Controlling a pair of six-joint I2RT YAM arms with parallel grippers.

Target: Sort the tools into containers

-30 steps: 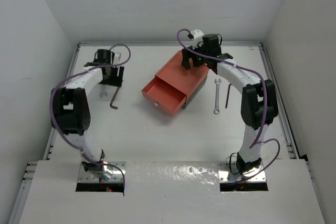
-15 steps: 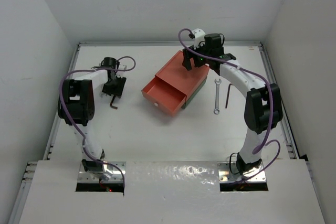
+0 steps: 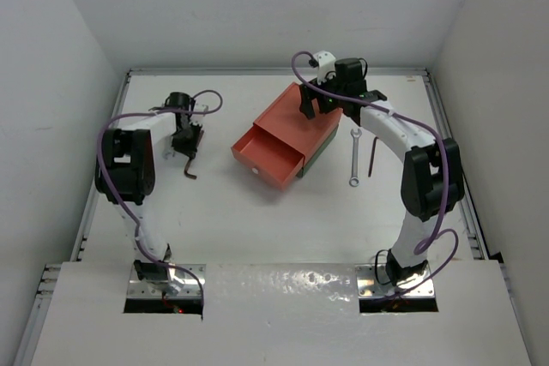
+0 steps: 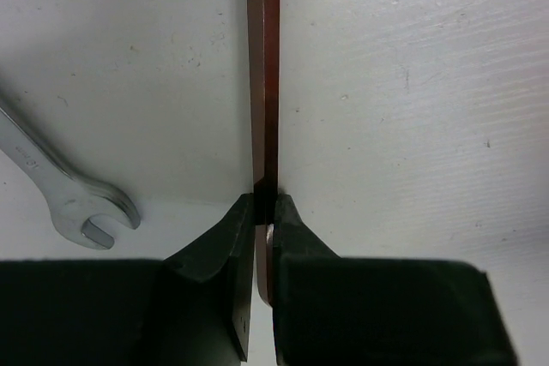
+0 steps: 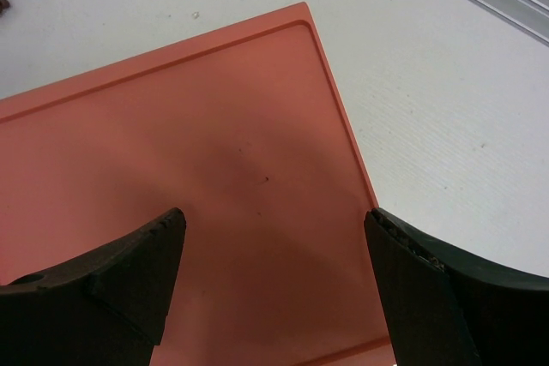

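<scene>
Fingers on the left (image 4: 225,250) have just pinched the brown hex key (image 4: 263,83), ready to lift; right fingers (image 5: 129,272) spread over the orange-red drawer box (image 5: 214,169).

Soft, even white light from overhead; top view sharp, wrist views dark at the near edge

In the top view the table (image 3: 240,212) is bright and evenly lit, with only short, faint shadows close under the arms and beside the orange-red box (image 3: 292,122), and a glossy glare on the white board (image 3: 283,285) at the table's near edge. In the left wrist view the hex key (image 4: 263,83) is crisp with a reddish-brown sheen, the wrench (image 4: 51,179) glints, and the fingers (image 4: 214,297) of the left gripper (image 4: 264,207) are near-black and featureless. The fingers (image 5: 103,289) of the right gripper (image 5: 273,220) look soft and dim
</scene>
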